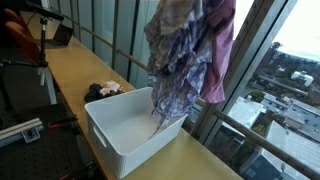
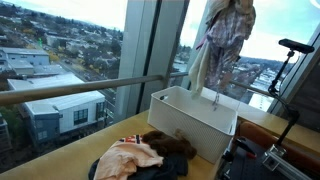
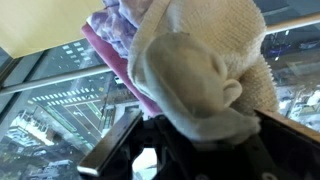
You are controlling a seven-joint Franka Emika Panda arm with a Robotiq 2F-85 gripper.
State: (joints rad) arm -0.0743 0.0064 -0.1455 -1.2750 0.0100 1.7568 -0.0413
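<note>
Here, low and off to the side of the gripper (image 3: 200, 138), one pile of clothes (image 1: 105, 90) lies on the table (image 1: 70, 65) just beside one white bin (image 1: 135, 150). That bin sits below the gripper, whose jaws clamp one hanging bundle (image 1: 185, 50) of three cloths: plaid, pink, cream

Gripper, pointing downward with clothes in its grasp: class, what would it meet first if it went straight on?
Beyond the bundle of clothes it grips, the gripper would probably meet the white bin first; it seems directly below, though depth is unclear.
</note>
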